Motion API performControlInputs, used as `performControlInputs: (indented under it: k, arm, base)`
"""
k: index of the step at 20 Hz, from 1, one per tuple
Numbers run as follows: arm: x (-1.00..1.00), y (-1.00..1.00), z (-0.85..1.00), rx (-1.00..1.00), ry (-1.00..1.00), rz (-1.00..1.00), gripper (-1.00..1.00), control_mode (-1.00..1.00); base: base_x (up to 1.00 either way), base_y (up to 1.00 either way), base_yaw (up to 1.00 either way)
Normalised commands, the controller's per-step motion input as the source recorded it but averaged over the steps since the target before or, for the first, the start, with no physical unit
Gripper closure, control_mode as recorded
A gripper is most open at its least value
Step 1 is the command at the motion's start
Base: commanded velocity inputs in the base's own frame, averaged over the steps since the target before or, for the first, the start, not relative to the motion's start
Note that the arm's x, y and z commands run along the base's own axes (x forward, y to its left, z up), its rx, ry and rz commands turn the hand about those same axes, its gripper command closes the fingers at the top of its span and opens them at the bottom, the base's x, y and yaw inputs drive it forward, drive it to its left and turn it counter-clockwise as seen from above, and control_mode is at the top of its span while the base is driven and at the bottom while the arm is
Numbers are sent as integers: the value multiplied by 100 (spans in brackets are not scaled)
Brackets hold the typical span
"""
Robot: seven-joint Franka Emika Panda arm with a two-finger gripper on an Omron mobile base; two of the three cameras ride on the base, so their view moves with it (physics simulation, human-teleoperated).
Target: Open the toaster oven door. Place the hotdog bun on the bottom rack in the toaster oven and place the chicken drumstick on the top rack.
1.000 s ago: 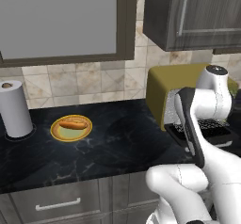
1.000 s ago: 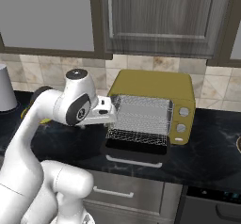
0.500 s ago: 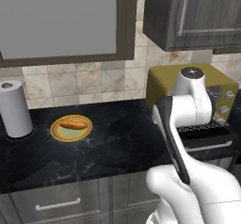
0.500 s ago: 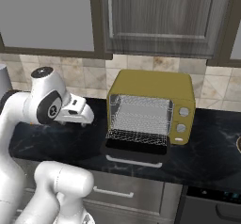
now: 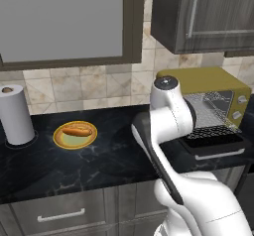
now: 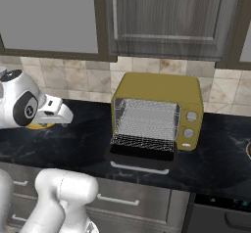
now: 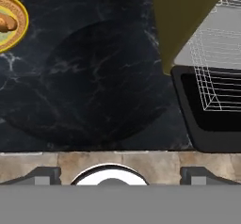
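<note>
Door [image 6: 142, 154]: folded down flat on bench [image 5: 99, 165].
Plate [image 5: 75, 135]: left, holding bun [image 5: 77, 130]; drumstick possibly hidden.
Jaws: spread, empty.
Paper towel roll [image 5: 16, 115]: far left.

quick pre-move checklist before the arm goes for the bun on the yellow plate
1. Black-framed glass door of the mustard-yellow toaster oven folded down flat: ok.
2. Grey wire racks inside bare, ready for food: ok.
3. Two-finger gripper open with nothing between its jaws: ok.
4. Elongated orange-tan hotdog bun lying on the round yellow plate: ok.
5. Reddish-brown chicken drumstick located: cannot tell, it is not distinguishable on the plate.
6. Dark marble counter between gripper and plate free of obstacles; the white paper towel roll stands beyond the plate: ok.
</note>
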Motion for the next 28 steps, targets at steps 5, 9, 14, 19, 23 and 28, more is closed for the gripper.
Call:
performControlInputs:
  k: [5,9,14,19,23,28]
  arm:
    - [15,56,3,-8,5,37,-100,-100]
    - [16,44,0,-6,9,45,-100,-100]
    - [27,48,0,-2,0,36,-100,-100]
    - [29,45,-5,-3,0,23,-100,-100]
    - [41,45,-18,-7,1,8,-100,-100]
    - [54,36,-19,-2,2,3,-100,-100]
  base:
    - [0,0,0]
    - [0,0,0]
    - [0,0,0]
    - [0,0,0]
    - [0,0,0]
    - [0,0,0]
